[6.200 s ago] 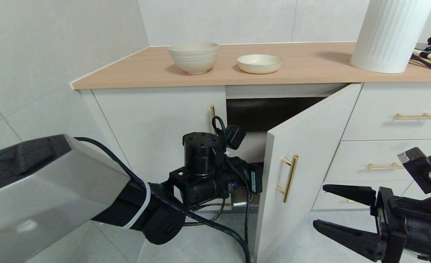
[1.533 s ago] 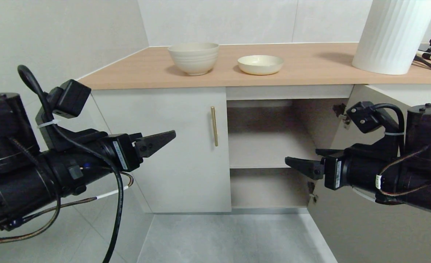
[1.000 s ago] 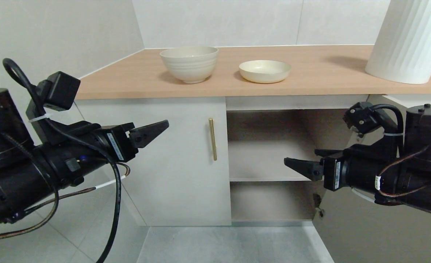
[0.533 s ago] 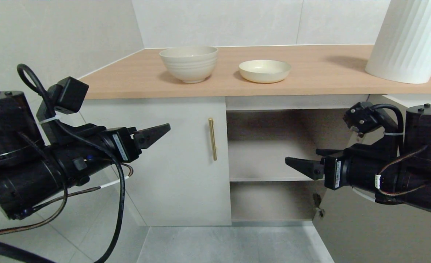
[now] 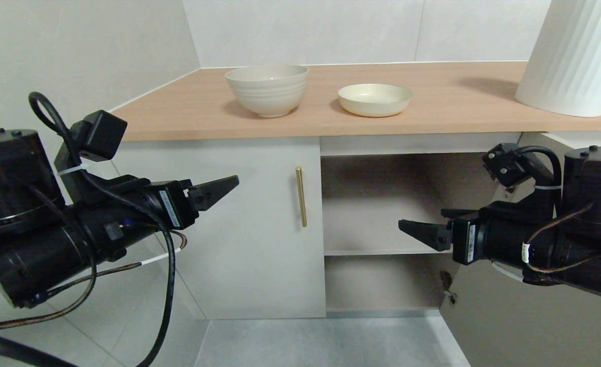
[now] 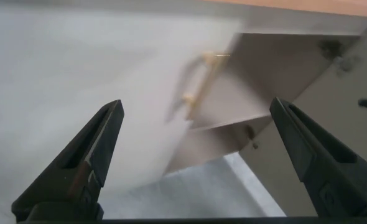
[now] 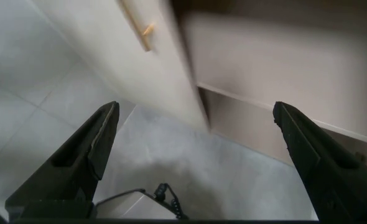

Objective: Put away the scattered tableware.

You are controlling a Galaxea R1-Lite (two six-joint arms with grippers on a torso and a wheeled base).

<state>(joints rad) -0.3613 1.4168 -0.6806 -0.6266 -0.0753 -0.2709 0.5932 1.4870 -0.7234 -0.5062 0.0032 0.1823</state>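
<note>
The bowl [image 5: 267, 89] and dish [image 5: 375, 99] sit atop the open cabinet [image 5: 372, 224]. Our left gripper [image 6: 196, 106] and right gripper [image 7: 196, 107] face it, fingers apart.

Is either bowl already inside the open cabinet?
No, the deep bowl and the shallow dish both sit on the wooden countertop above it.

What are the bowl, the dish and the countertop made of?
Bowl: probably glazed ceramic, cream, with a soft shine and ridged bands.
Dish: likely the same, smooth and glossy, though it could be plastic.
Countertop: wood or wood-look laminate, matte, faint grain.
</note>
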